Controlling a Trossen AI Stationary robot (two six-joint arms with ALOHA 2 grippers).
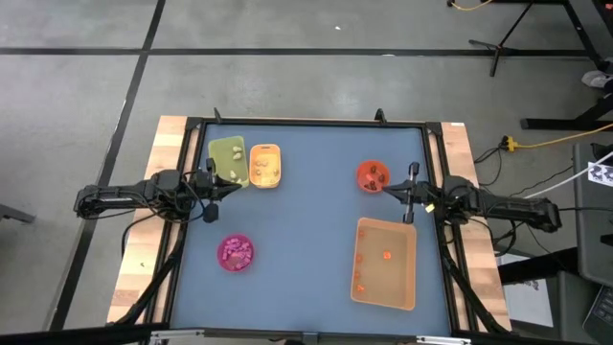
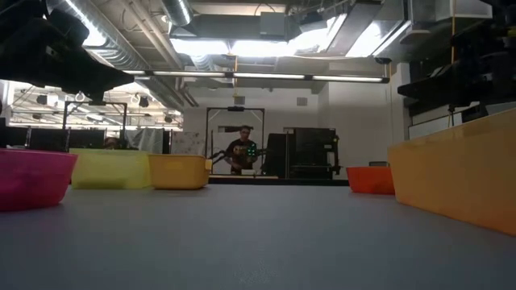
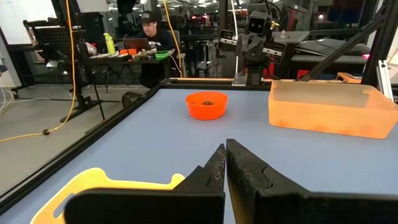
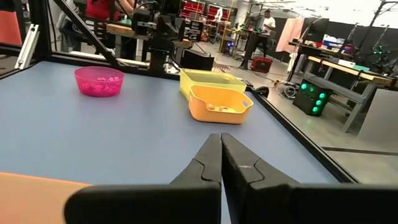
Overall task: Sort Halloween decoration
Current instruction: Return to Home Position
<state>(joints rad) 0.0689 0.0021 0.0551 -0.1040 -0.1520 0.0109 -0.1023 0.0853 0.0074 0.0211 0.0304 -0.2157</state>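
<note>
- Left gripper [image 3: 225, 148]: fingers pressed together, holding nothing. It is parked at the left edge of the mat [image 1: 306, 220], near the green tray [image 1: 227, 144].
- Right gripper [image 4: 221, 138]: fingers pressed together, empty. It is parked at the right edge, near the red bowl [image 3: 206, 111] and tan tray [image 3: 323, 118].
- Judgement: both arms stand off the containers, consistent with a home posture.
- Trinkets [image 1: 236, 252]: all visible ones lie inside containers, with pink ones in the pink bowl [image 4: 98, 86] and others in the red bowl, green tray, orange tray [image 4: 217, 112] and tan tray. None shows loose on the mat.
- Markings: no legible brand, label or writing.
</note>
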